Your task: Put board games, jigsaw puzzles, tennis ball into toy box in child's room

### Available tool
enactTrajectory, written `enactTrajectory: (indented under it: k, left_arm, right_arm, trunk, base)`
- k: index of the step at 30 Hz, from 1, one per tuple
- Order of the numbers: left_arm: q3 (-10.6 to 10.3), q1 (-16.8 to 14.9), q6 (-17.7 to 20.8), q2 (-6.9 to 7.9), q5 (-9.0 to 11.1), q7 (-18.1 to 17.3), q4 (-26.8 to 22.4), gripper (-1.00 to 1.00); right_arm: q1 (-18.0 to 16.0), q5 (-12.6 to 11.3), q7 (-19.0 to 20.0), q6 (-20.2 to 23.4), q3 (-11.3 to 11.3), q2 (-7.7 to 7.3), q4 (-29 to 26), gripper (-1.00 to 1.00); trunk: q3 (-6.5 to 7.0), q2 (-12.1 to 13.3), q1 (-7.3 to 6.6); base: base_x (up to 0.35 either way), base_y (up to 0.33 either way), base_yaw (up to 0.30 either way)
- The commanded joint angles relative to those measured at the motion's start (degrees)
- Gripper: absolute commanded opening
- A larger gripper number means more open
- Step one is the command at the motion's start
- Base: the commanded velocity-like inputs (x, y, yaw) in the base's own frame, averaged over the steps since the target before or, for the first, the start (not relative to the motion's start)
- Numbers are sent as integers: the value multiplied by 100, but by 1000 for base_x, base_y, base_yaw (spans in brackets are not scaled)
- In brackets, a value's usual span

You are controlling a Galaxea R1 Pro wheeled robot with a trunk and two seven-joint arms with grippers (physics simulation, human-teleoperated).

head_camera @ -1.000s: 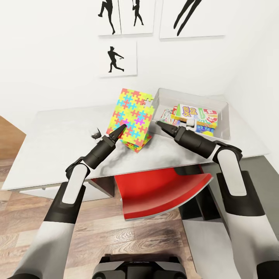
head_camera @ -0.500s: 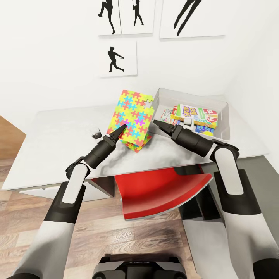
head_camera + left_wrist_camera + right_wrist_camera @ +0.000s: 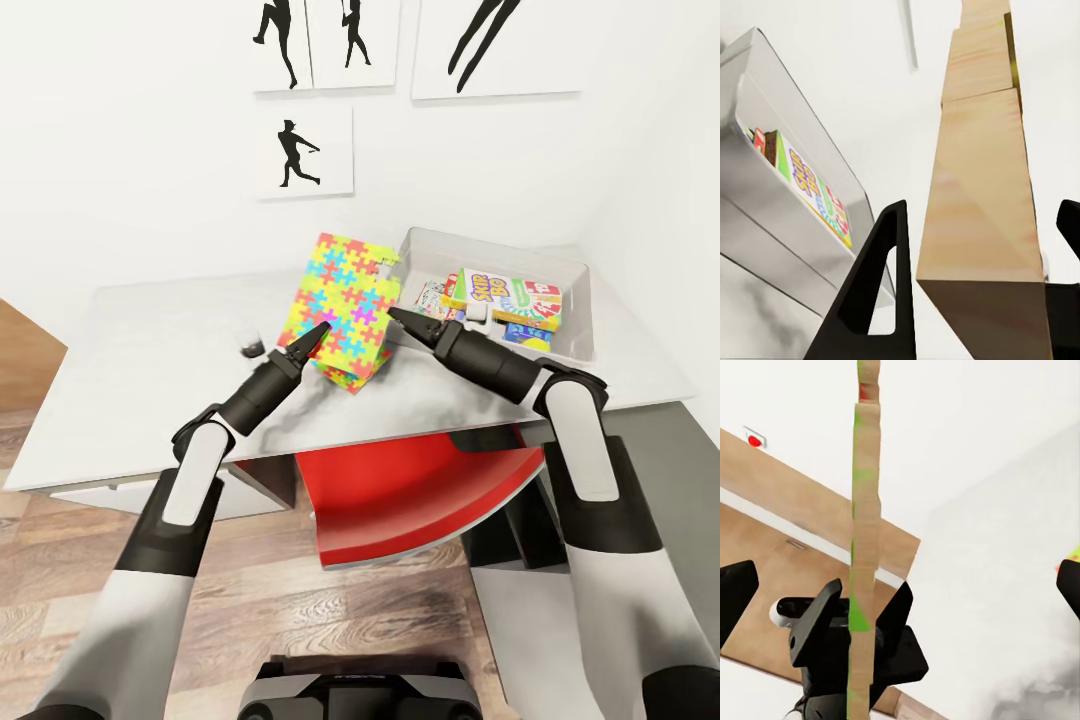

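Nearest, under the table [image 3: 150, 380]: a red chair seat [image 3: 420, 500] over wood plank floor.

On the table top, toward its right end: the toy box [image 3: 575, 300], holding the Skip-Bo box [image 3: 500, 296] on top, with the edge of another game box [image 3: 432, 296] and a blue box [image 3: 527, 334] peeking from beneath.

Just left of the toy box: a jigsaw puzzle [image 3: 345, 300], tilted up on edge, its lower edge on a second puzzle [image 3: 352, 375] lying flat.

Both arms stretched forward and inward. Left gripper [image 3: 312, 338] at the tilted puzzle's near face; right gripper [image 3: 405, 322] at its right edge, between puzzle and toy box.

Left wrist view: fingers [image 3: 874, 292] spread wide, the puzzle's plain wooden edge [image 3: 982, 225] between them, gap visible on either side; toy box wall [image 3: 787, 172] and Skip-Bo lettering beyond.

Right wrist view: jaws likewise apart, the puzzle edge-on [image 3: 864, 585] between, the left gripper [image 3: 859, 641] behind it.

Farther back: white wall with silhouette posters [image 3: 305, 152].
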Motion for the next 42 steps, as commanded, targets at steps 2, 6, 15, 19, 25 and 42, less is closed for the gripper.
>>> enactTrajectory:
  k: [2,6,15,19,25,42]
  left_arm:
    - [-61,-4,40,-2,43,11,0,-100]
    - [-136,-5,36,-1,36,15,0,-100]
    - [-198,-5,31,-1,34,19,0,-100]
    - [-206,-5,31,-1,36,19,0,-100]
    - [-211,-5,30,-1,37,20,0,-100]
    - [-214,-5,25,-1,30,20,0,-100]
  right_arm:
    - [-3,67,-54,15,4,72,1,100]
    - [-2,177,-133,17,25,139,1,100]
    - [-2,361,-198,15,96,195,2,100]
    - [-1,386,-207,15,109,202,2,100]
    - [-1,402,-212,17,127,207,2,100]
    - [39,412,-215,11,188,210,2,100]
  trunk:
    - [-7,-9,3]
    - [-7,-9,3]
    - [-7,-9,3]
    - [-7,-9,3]
    - [-7,-9,3]
    - [-7,-9,3]
  base:
    - [0,0,0]
    - [0,0,0]
    - [0,0,0]
    - [0,0,0]
    - [0,0,0]
    - [0,0,0]
